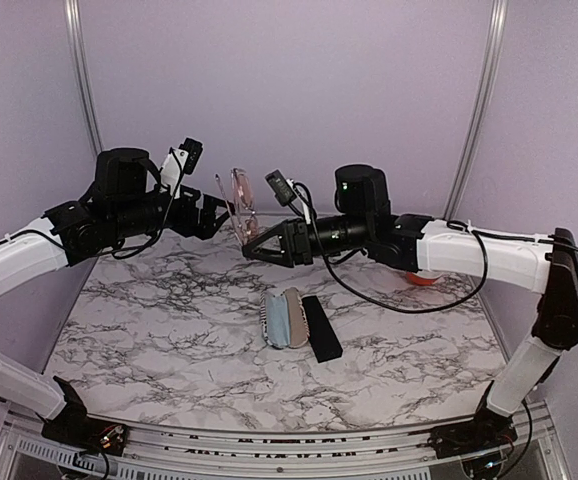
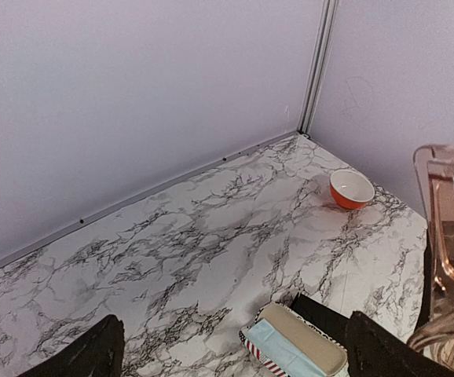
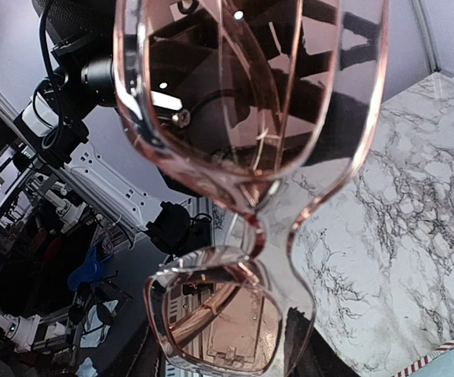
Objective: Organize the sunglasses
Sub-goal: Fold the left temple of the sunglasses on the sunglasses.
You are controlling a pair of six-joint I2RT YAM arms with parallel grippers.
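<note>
Right wrist view: right gripper (image 1: 250,246) grips the pink-lensed sunglasses (image 3: 243,118) aloft, apparently folded; left gripper (image 1: 224,215) gapes empty. A handover looks next, to the left gripper.

The white marble-patterned table (image 1: 159,330) carries three things. Near its middle lies a red-striped case (image 1: 275,318) with a pale blue cloth (image 1: 294,324), and a black case (image 1: 321,329) lies just beside it, on the right. An orange bowl (image 2: 351,189) stands towards the far right corner.
</note>
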